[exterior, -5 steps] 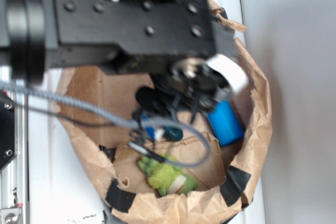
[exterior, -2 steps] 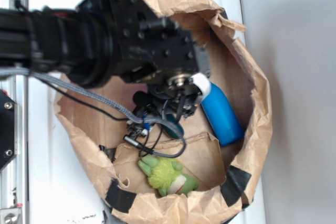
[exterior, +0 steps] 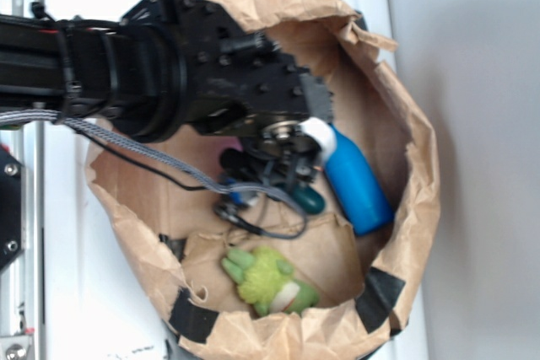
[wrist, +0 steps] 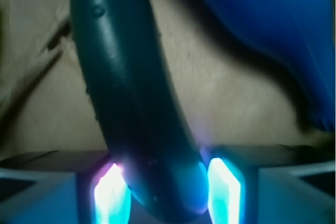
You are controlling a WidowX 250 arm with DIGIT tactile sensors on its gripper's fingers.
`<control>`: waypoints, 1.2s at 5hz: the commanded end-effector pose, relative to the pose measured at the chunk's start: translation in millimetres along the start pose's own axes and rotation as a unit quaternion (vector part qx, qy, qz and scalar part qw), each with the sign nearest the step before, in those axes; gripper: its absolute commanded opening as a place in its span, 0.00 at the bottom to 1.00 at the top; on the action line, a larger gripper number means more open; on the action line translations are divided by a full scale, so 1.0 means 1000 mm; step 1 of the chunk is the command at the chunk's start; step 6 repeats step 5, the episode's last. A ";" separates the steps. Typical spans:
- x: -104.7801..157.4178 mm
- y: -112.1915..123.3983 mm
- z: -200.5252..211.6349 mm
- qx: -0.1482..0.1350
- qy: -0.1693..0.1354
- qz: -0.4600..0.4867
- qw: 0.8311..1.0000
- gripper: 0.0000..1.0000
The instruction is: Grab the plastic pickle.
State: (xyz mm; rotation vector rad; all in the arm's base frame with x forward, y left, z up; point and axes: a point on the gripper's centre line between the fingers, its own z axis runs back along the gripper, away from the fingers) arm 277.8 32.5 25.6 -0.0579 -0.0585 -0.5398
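- The pincer [wrist: 165, 190] is now low inside the paper bag [exterior: 418, 208], which sits on the white counter [exterior: 76, 292] near its right edge.
- A second ago the arm [exterior: 126, 73] was high and close to the camera, so it covered much of the bag; now it is lower and its head is near the bag floor.
- The pickle [wrist: 131, 98] lies on the brown floor of the bag, just beside the blue bottle [exterior: 359, 187], on the bottle's left side.
- In the outside view only the rounded dark green end of the pickle [exterior: 310, 200] shows under the arm; earlier it lay a little more to the left, so it seems to be pushed or carried toward the bottle.
- In the wrist view the near end of the pickle is between the two glowing fingertips [wrist: 111, 192], one on each side.
- The fingertips look very close to its sides, maybe touching, but I cannot tell if they are already pressing it or are still a little open.
- My judgement: the approach is finished and the closing step is in hand.
- The green plush toy [exterior: 268, 282] lies apart, toward the front edge, and is not in the way.
- The risk I see is that the smooth plastic slides out, because only its end is between the fingertips.
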 end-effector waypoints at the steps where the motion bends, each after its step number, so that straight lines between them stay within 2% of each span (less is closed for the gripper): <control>1: 0.025 -0.020 0.096 -0.014 -0.034 0.033 0.999 0.00; 2: 0.022 -0.027 0.124 -0.017 -0.038 0.032 0.999 0.00; 3: 0.020 -0.032 0.132 0.005 -0.038 0.044 0.998 0.00; 4: 0.018 -0.035 0.131 0.018 -0.041 0.077 0.996 0.00; 5: 0.015 -0.034 0.124 0.050 -0.036 0.112 0.992 0.00; 6: 0.015 -0.034 0.124 0.050 -0.036 0.112 0.992 0.00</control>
